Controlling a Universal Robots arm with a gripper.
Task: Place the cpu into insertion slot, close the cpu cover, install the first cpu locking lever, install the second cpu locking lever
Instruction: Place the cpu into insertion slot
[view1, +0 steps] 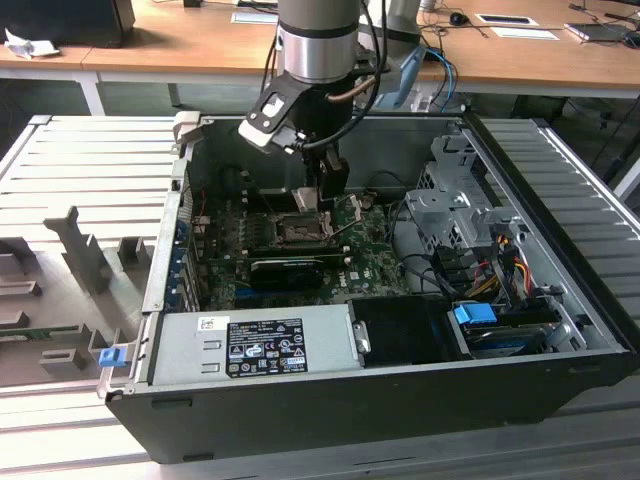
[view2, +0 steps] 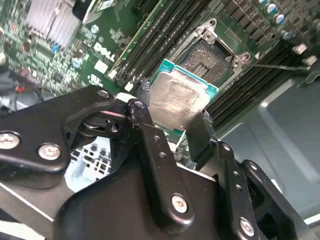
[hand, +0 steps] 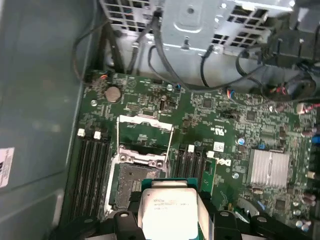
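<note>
None of the four steps is finished, as far as we can judge, though the first is well in hand. Our pincer (view2: 175, 106) is clenched on the cpu (view2: 181, 95), with its two black fingers (view2: 201, 134) pressing opposite edges of the pale plate. A strip of green border shows along the plate's far side in the second wrist view. In the first wrist view the cpu (hand: 167, 212) is held over one edge of the insertion slot (hand: 131, 182). It is not seated, and by our reading it is not touching either, and the dark pin field of the insertion slot lies bare. Just past it the cpu cover (hand: 145, 118) stands open, its hollow silvery frame tipped back over the green circuit board (hand: 235, 130), so the closing step is not yet done. A thin metal rod (view2: 275, 65) runs off from a corner of the insertion slot (view2: 210, 55) in the second wrist view. We take it for one locking lever, unlatched, and we cannot pick out the other. In the exterior view the pincer (view1: 331, 200) reaches down into the open computer case (view1: 330, 400), close over the insertion slot (view1: 300, 228), with the long black card (view1: 290, 268) lying beside it. Seating the cpu, closing the cover and fastening both levers all remain.
</note>
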